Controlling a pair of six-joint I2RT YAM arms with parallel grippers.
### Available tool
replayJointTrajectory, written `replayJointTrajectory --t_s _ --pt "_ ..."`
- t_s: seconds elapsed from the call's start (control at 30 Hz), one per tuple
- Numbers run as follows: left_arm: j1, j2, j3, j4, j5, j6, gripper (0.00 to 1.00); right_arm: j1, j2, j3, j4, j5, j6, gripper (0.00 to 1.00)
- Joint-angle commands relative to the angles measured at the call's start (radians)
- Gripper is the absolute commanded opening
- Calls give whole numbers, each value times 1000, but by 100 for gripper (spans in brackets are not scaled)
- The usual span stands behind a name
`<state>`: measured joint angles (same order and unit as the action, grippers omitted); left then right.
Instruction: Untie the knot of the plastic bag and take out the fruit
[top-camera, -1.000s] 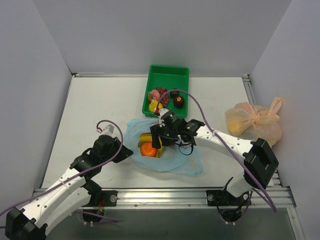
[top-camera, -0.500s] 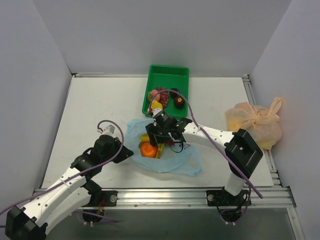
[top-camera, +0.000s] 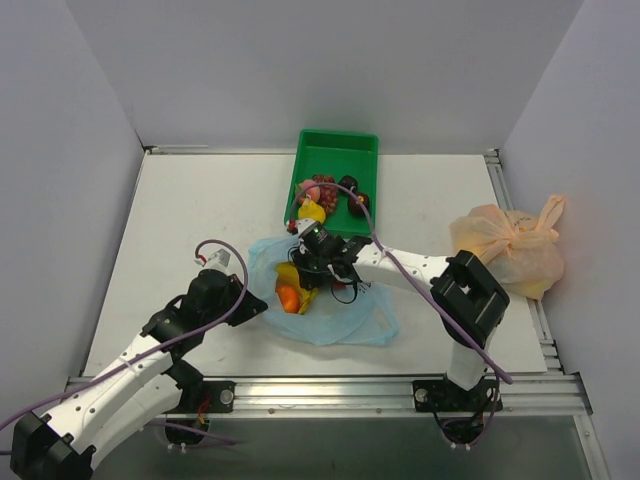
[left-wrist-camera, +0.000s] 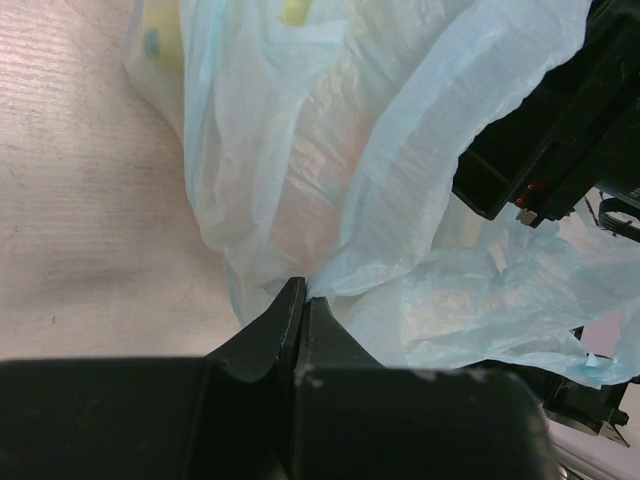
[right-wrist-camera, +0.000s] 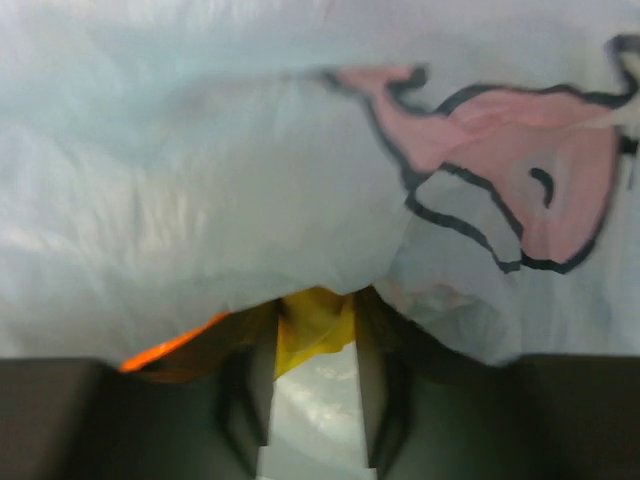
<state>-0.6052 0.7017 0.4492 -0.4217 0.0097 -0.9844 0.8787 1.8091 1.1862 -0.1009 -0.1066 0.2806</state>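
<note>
Thin translucent light blue plastic bag at lower centre of bench, mouth open. Left gripper clamped together on bag film. Right gripper in bag mouth, narrowly apart at yellow toy banana; grasp not determinable. Round orange toy fruit alongside.

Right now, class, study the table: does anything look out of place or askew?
One thing: the pale orange bag sits far right, overlapping the side rail, away from everything else. The plastic bag lies crumpled, but that suits the task.
</note>
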Motion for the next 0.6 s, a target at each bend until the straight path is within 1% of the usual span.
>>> replayJointTrajectory --t_s 0.0,0.07,0.1,0.13,0.37,0.57 --pt "4 -4 6 40 10 -3 0 9 -8 20 -3 1 -23 20" --pt "4 -1 6 40 10 -3 0 9 -17 10 -3 -5 -24 12" --pt "4 1 6 40 12 -3 0 11 -36 6 -3 -10 -24 3" --pt "2 -1 6 40 10 -3 0 14 -46 3 -5 -18 -26 1" --pt "4 -22 14 26 -4 -14 0 25 -168 -42 -39 -53 -52 0" --pt "4 -34 29 1 -54 -19 0 25 -289 -105 -101 -73 -107 0"
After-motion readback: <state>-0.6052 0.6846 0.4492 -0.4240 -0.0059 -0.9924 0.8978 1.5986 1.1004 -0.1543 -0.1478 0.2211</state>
